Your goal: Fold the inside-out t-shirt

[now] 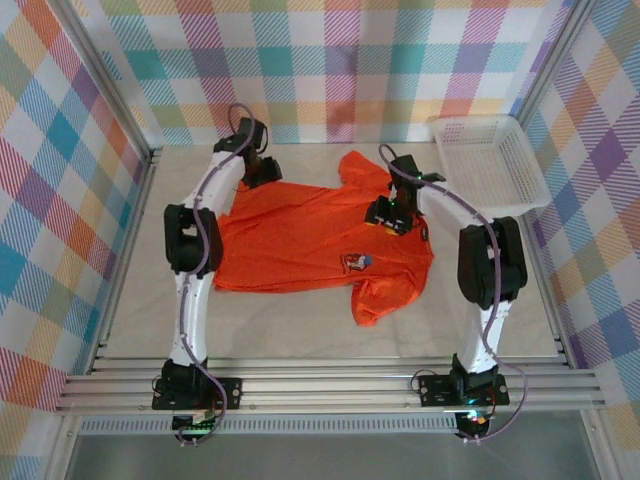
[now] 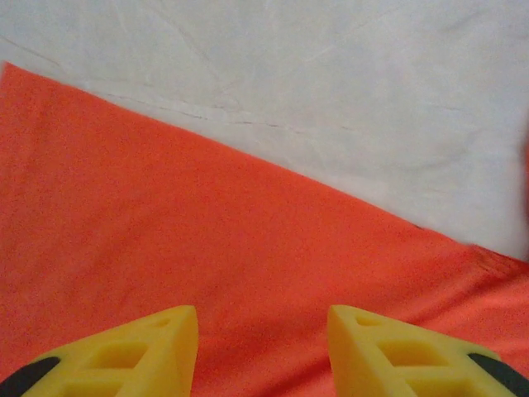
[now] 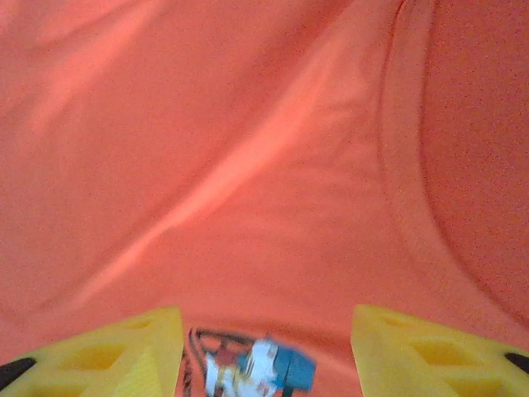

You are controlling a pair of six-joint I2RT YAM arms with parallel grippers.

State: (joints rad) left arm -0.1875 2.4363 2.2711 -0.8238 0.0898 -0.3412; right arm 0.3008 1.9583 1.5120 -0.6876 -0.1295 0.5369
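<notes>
Left wrist view puts the left gripper [image 2: 263,335] with its yellow jaws apart and nothing between them. Directly under them is the inside-out t-shirt [image 2: 165,248], and its straight edge runs from upper left to lower right, with bare table [image 2: 347,91] beyond it.

In the right wrist view the right gripper [image 3: 266,331] is also parted and holds nothing. It is low over the cloth, with the chest print [image 3: 256,368] between the jaws at the bottom of the frame. Whether the pads touch the fabric, I cannot tell.

From above, the t-shirt [image 1: 300,240] lies flat with its long axis going left to right. The left gripper [image 1: 262,172] stands at its upper left corner, and the right gripper [image 1: 388,215] is at the upper right part. Each arm is nearer to its own end, so the next fold probably brings this upper edge downward.
</notes>
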